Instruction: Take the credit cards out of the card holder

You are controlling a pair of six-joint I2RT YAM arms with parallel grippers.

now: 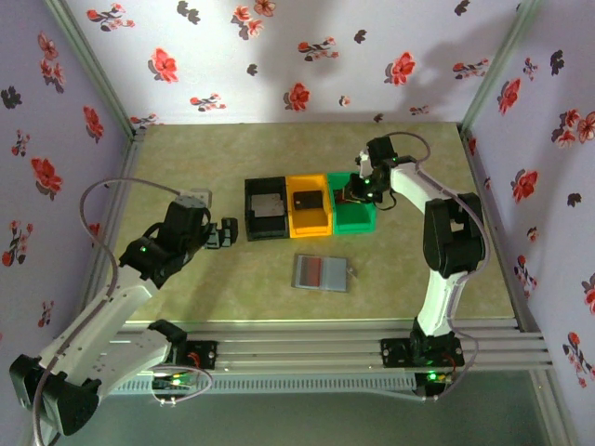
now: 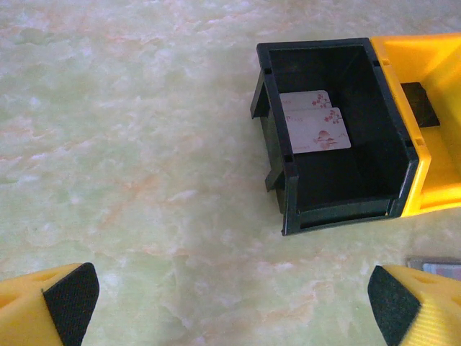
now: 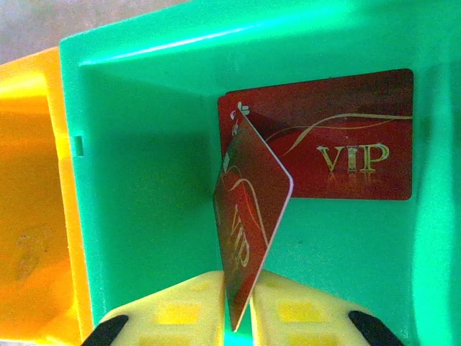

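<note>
Right wrist view is showing the right gripper (image 3: 238, 317) with its yellow fingers pressing together on a red glossy plastic card lettered VIP (image 3: 248, 216). The card is standing on edge, tilted, inside the green plastic bin (image 3: 144, 216). A second red VIP card (image 3: 346, 144) is lying flat on that bin's floor behind it, one corner hidden by the held card. The orange plastic bin (image 3: 29, 180) is sitting just beside the green one.

Top external view is showing three bins lined up in a row: the black plastic bin (image 1: 249, 206), then orange, then green, left to right. The flat grey two-panel card holder (image 1: 321, 272) is lying open on the pale marbled table (image 1: 186, 167) near the bins, on the side toward the arm bases and apart from both grippers. A reddish-brown patch is showing on its left panel.

The left gripper (image 2: 230, 303) is hovering over bare table beside the black bin, its jaws standing wide apart and gripping nothing. Two light grey cards (image 2: 317, 130) with a faint floral print are lying overlapped in the black bin. A dark card (image 2: 420, 103) is lying in the orange bin.
</note>
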